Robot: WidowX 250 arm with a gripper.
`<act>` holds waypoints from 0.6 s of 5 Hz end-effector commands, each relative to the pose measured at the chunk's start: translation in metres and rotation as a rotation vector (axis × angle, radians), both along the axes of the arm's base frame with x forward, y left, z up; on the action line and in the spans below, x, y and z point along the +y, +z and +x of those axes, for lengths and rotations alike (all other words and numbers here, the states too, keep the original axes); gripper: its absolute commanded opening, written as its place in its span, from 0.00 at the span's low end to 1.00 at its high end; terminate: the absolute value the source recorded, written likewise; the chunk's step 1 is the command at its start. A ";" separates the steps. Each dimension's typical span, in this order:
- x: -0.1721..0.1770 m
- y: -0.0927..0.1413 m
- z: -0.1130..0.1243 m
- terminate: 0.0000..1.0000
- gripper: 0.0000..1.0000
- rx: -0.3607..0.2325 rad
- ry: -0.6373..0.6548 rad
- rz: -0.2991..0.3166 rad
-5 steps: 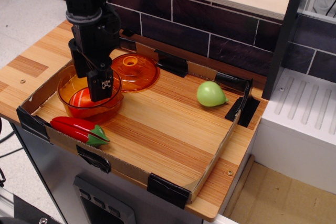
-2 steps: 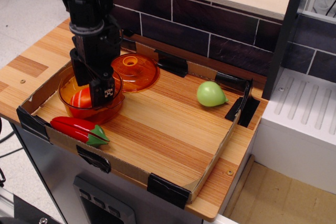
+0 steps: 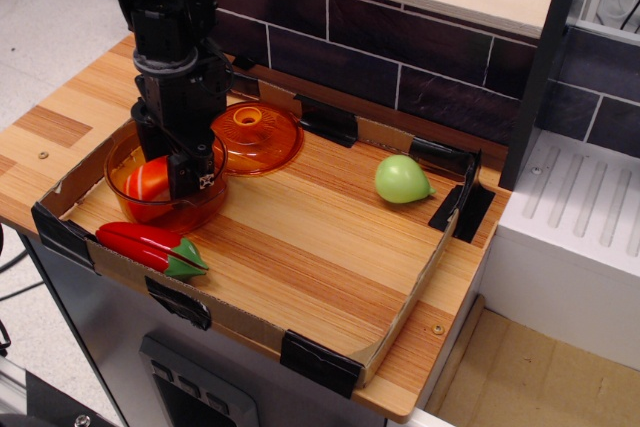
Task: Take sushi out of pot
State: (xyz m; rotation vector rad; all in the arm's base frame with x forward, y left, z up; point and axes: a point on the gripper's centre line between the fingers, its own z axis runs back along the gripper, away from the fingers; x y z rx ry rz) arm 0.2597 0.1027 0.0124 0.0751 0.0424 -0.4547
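Observation:
The transparent orange pot [image 3: 122, 199] stands at the left of the cardboard-edged tray. The sushi [image 3: 146, 179], orange-red with white stripes, is inside it, tilted on its side and raised toward the rim. My black gripper [image 3: 170, 177] reaches straight down into the pot. One finger [image 3: 191, 171] shows on the sushi's right side and the other is behind it. The jaws look closed on the sushi.
The flat orange lid [image 3: 262, 133] with a knob lies just behind the pot's right side. A red chili pepper [image 3: 150, 245] with a green stem lies in front of the pot. A green fruit [image 3: 402, 179] sits at the right. Low cardboard walls [image 3: 400, 297] ring the tray.
The sushi has gone from lying low in the pot to tilted and higher, shifted left. The gripper has moved down, and the pot has slid a little left.

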 end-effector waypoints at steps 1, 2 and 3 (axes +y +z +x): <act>0.009 0.025 0.015 0.00 0.00 -0.084 0.016 0.025; 0.011 0.053 0.017 0.00 0.00 -0.120 0.064 0.012; 0.006 0.101 0.026 0.00 0.00 -0.092 0.197 -0.034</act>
